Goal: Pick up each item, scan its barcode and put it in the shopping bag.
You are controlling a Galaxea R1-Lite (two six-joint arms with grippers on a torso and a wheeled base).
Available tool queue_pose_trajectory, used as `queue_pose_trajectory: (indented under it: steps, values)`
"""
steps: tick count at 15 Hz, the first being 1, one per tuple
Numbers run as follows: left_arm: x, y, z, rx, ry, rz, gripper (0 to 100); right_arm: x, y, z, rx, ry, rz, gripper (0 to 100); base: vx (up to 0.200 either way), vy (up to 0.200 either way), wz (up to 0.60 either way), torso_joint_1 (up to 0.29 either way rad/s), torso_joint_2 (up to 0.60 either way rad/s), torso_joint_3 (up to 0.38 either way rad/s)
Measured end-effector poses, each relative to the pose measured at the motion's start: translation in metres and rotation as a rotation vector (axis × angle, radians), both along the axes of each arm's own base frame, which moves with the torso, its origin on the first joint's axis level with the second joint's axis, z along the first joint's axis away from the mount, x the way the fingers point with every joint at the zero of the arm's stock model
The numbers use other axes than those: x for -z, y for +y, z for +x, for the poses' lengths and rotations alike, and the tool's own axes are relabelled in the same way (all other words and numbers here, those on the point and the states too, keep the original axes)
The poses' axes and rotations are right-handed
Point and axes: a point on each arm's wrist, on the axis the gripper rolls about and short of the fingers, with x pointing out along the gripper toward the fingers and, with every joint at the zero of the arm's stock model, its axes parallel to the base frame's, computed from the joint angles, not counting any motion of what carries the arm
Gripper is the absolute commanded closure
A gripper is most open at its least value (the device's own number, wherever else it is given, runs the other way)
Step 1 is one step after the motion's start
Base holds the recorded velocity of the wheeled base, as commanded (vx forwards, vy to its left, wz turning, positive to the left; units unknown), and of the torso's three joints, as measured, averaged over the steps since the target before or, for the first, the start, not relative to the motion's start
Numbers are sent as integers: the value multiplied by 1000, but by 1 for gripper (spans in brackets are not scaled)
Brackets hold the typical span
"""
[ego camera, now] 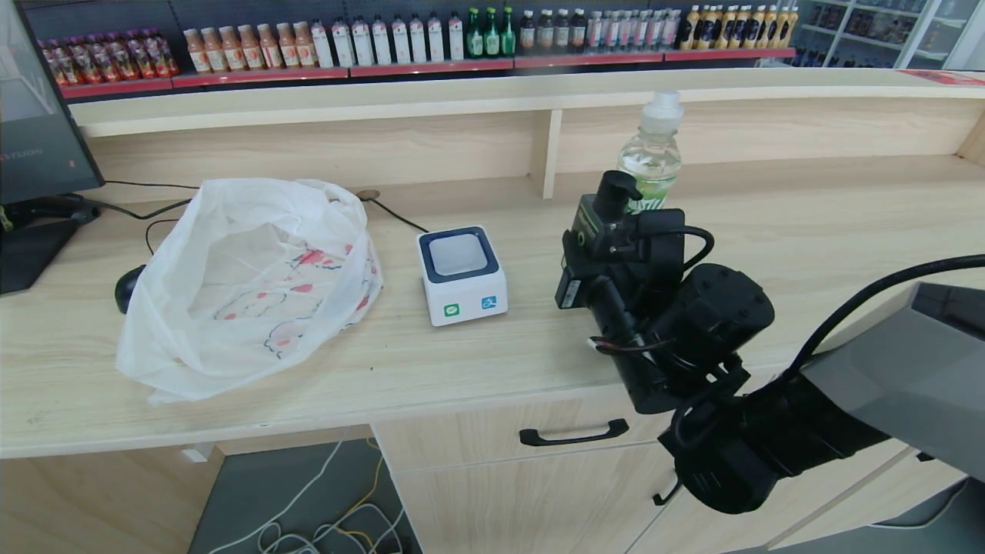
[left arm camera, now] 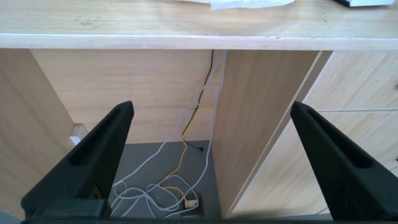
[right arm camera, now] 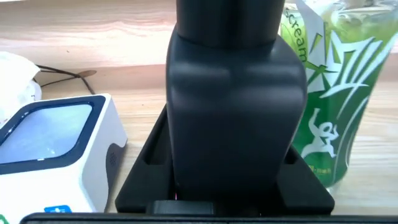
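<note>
Our right gripper [right arm camera: 214,122] has its fingers closed on a dark object, as far as we can see. It hangs low over the counter [ego camera: 539,362], just beside the bottle [ego camera: 652,158]. The bottle has a green label and a white cap. It stands upright near the back of the counter, on the side of the gripper away from the scanner [ego camera: 462,273]. We cannot tell whether gripper and bottle touch.

Our left gripper [left arm camera: 211,109] is spread wide and holds nothing. It sits below the counter's front edge, facing the open space under it where loose cables [left arm camera: 174,180] lie on the floor.

The white scanner box sits mid-counter with its window facing up, between the bottle and the plastic bag [ego camera: 246,285]. The bag lies slumped with its mouth open on our left, well apart from the bottle. A dark mouse [ego camera: 125,288] lies just left of it.

We judge the task to be near its start. The bottle is not yet picked up, and we see nothing resting in the bag, though its folds could hide something. For this bottle, grasping it, showing its barcode to the scanner and dropping it into the bag are all left to do.
</note>
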Motion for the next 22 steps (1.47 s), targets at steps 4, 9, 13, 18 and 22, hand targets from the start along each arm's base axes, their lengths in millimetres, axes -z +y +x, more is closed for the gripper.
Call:
queue_pose_trajectory:
  steps: [4, 9, 13, 18, 22]
  values:
    - [0, 0, 0, 0, 0, 0, 0, -3, 1, -36, -36, 34, -13, 100, 0, 0, 0, 0, 0, 0]
    - [0, 0, 0, 0, 0, 0, 0, -7, 0, -85, -111, 67, -38, 100, 0, 0, 0, 0, 0, 0]
    - [0, 0, 0, 0, 0, 0, 0, -2, 12, -129, -225, 94, -95, 100, 0, 0, 0, 0, 0, 0]
    - [0, 0, 0, 0, 0, 0, 0, -2, 35, -159, -325, 80, -118, 100, 0, 0, 0, 0, 0, 0]
    - [0, 0, 0, 0, 0, 0, 0, -1, 52, -177, -385, 51, -169, 100, 0, 0, 0, 0, 0, 0]
